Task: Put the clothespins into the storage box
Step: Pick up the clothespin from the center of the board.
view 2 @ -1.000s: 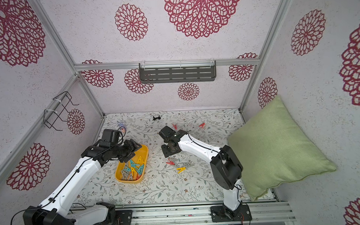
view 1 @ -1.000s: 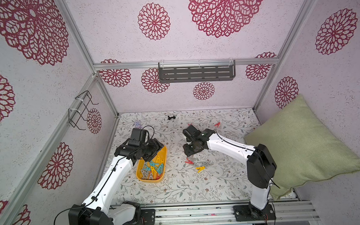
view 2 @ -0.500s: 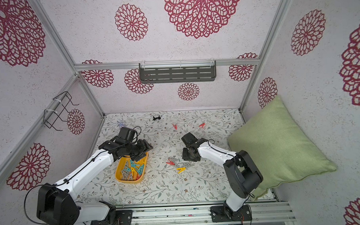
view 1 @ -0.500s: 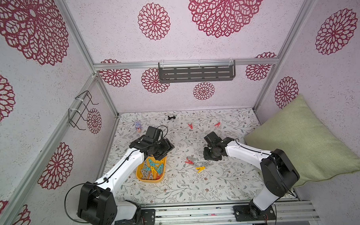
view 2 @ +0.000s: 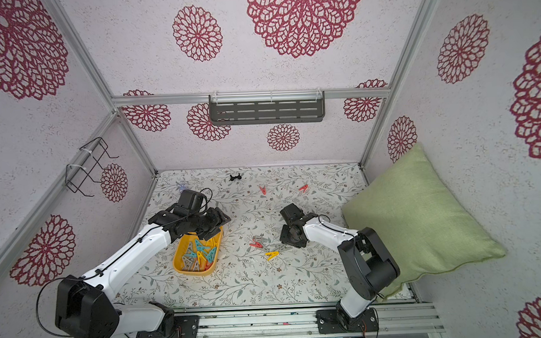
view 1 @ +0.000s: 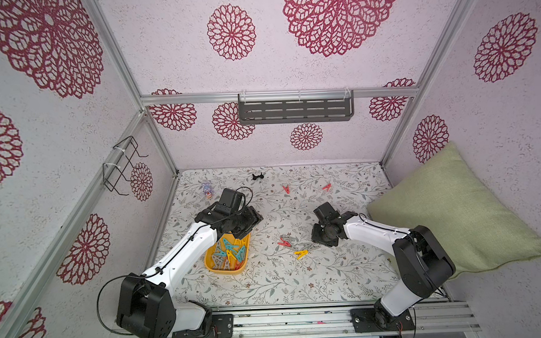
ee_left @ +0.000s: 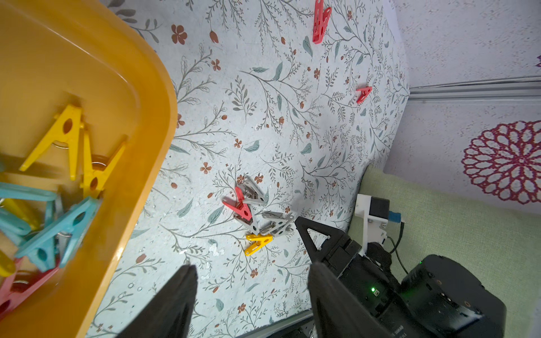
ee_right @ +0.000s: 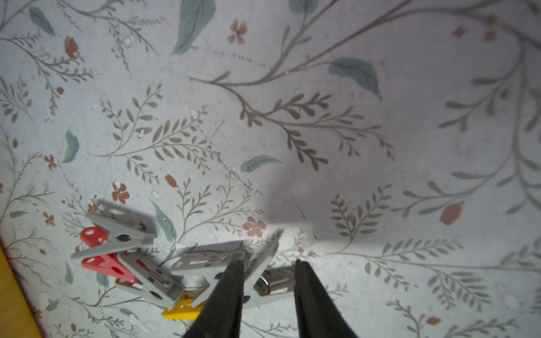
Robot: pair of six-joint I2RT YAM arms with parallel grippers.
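Left pincer point(ee_left: 251, 269) apart over the storage box point(ee_left: 140, 164); right pincer point(ee_right: 268, 263) low astride a grey clothespin point(ee_right: 260, 267), grip unclear.

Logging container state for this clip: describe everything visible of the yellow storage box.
The storage box is a shallow yellow-orange tray of glossy plastic with rounded corners and low walls. It lies flat on the floral mat, holding teal, yellow, grey and red clothespins. The left gripper hangs open beside its far end, apart.
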